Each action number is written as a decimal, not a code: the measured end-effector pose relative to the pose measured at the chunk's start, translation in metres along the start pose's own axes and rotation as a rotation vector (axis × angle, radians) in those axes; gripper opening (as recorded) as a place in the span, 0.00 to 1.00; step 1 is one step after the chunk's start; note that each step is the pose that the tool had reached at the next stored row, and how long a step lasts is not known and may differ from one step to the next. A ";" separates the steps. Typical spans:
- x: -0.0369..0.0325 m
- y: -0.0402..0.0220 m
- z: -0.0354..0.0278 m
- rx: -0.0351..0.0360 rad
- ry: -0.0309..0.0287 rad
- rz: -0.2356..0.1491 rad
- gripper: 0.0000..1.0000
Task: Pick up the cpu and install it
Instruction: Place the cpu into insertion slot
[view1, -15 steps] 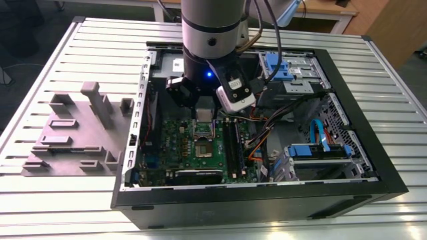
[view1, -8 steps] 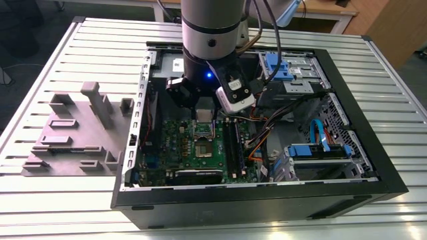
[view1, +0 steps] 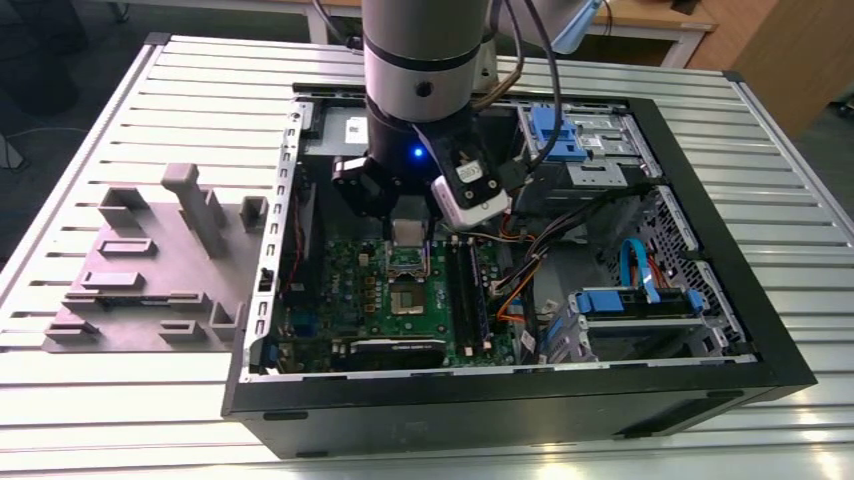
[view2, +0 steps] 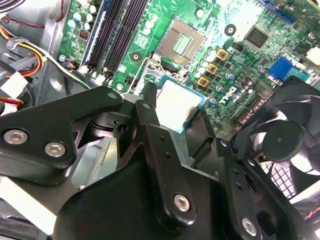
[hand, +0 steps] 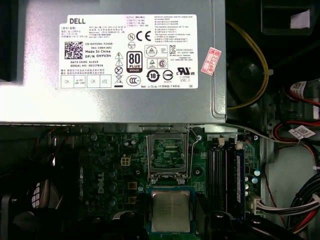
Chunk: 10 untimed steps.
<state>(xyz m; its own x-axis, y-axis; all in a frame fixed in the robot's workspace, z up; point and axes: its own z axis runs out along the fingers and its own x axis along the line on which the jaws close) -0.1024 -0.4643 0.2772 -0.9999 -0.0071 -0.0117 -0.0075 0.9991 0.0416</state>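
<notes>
The cpu (view2: 176, 103), a small square chip with a pale silvery top, hangs a little above the green motherboard (view2: 235, 65) in both wrist views. My gripper (view2: 177, 107) is shut on it, one black finger (view2: 148, 100) on each side. In the first wrist view the cpu (hand: 170, 210) sits just short of the open socket (hand: 167, 152), whose metal frame is raised. The socket's bare contact field (view2: 182, 42) lies uncovered. In the exterior view my gripper (view1: 407, 230) reaches down inside the open computer case, over the socket (view1: 404, 262).
The silver power supply (hand: 115, 60) borders the socket on one side, and black memory slots (view2: 117, 30) run along another. A black fan (view2: 285, 145) and coloured cables (hand: 295, 200) lie close. A grey plastic tray (view1: 147, 270) rests on the slatted table at the exterior view's left.
</notes>
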 end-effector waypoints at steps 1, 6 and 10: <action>0.0000 0.0000 0.0005 0.0001 0.0000 0.000 0.47; 0.0001 -0.0002 0.0039 0.0002 0.0001 0.000 0.47; 0.0001 -0.0003 0.0056 0.0004 0.0002 0.000 0.47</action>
<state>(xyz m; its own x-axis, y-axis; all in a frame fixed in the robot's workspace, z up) -0.1025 -0.4644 0.2716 -0.9999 -0.0070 -0.0114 -0.0075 0.9991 0.0412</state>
